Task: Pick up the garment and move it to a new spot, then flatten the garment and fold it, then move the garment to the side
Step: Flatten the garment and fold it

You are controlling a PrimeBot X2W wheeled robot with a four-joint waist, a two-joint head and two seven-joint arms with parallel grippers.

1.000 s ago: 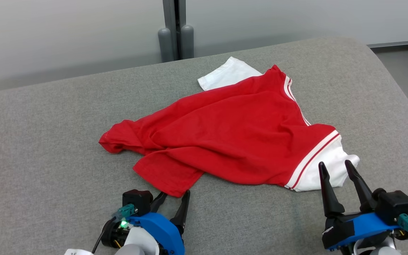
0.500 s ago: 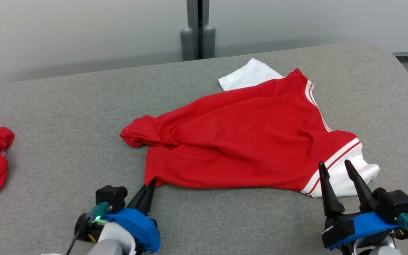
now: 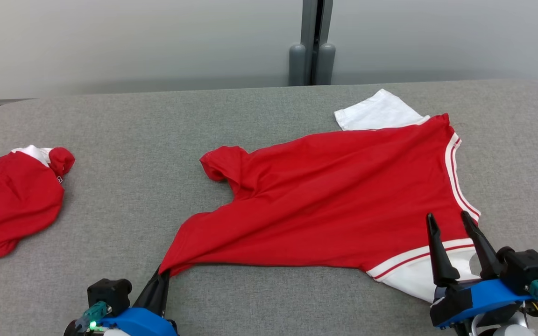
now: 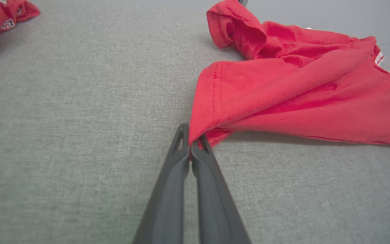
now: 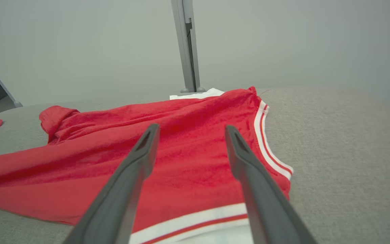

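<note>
The red garment (image 3: 334, 196) lies spread over the right half of the grey padded table (image 3: 133, 121). The left wrist view shows the left gripper (image 4: 190, 144) clamped on its near hem corner. In the right wrist view the right gripper (image 5: 192, 127) has its jaws apart over the striped sleeve. The head view adds a red bundle (image 3: 12, 200) at the left edge

I see soft, even, bright light; the red-and-white fabric shirt (image 3: 334, 196) casts only a thin shadow under its lower edge. In the right wrist view the pale grey wall (image 5: 300, 44) looks hazy.
</note>
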